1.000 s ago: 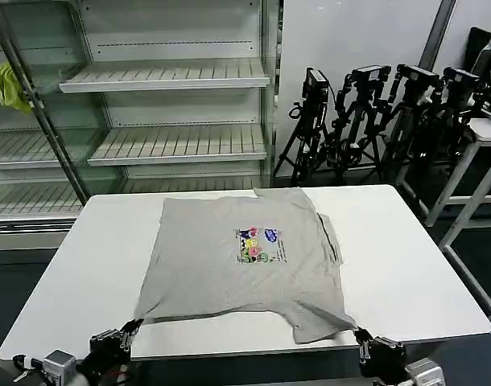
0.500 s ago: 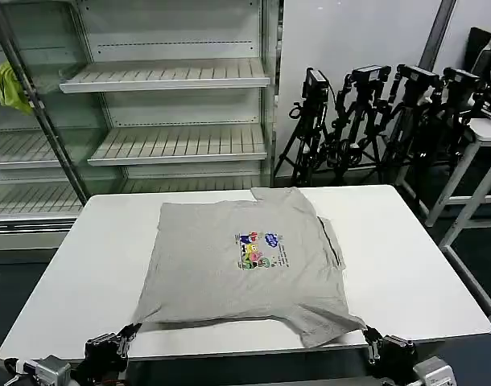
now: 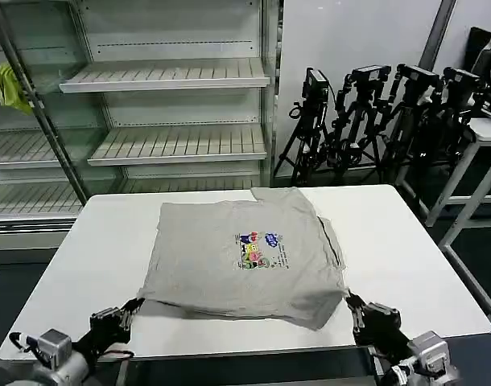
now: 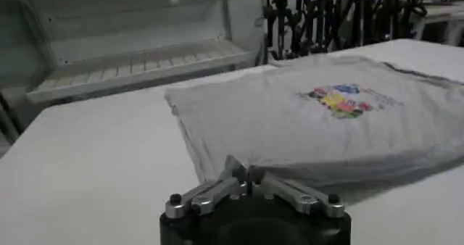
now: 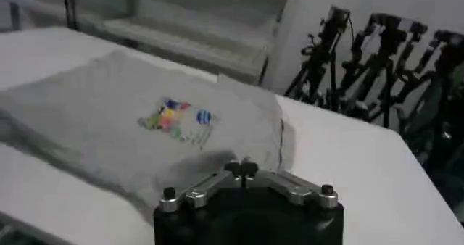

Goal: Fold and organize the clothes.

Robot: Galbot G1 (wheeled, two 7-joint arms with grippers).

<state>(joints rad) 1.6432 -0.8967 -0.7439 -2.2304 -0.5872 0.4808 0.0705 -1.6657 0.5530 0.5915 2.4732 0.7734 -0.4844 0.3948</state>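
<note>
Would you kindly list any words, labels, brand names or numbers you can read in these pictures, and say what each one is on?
No text can be read.
Chest print on the light grey shirt: multicoloured shapes, with what may be small lettering beside them, too small and blurred to read.
Tripods behind the table: no legible label.
Left hand and right hand, at the shirt's near corners: no markings legible.

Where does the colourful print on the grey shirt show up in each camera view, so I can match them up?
Head view: the print sits mid-picture, on the grey shirt on the white table.
Left wrist view: the print lies on the shirt beyond the left gripper.
Right wrist view: the print lies on the shirt beyond the right gripper.
Shared landmark: the black tripods behind the table.
</note>
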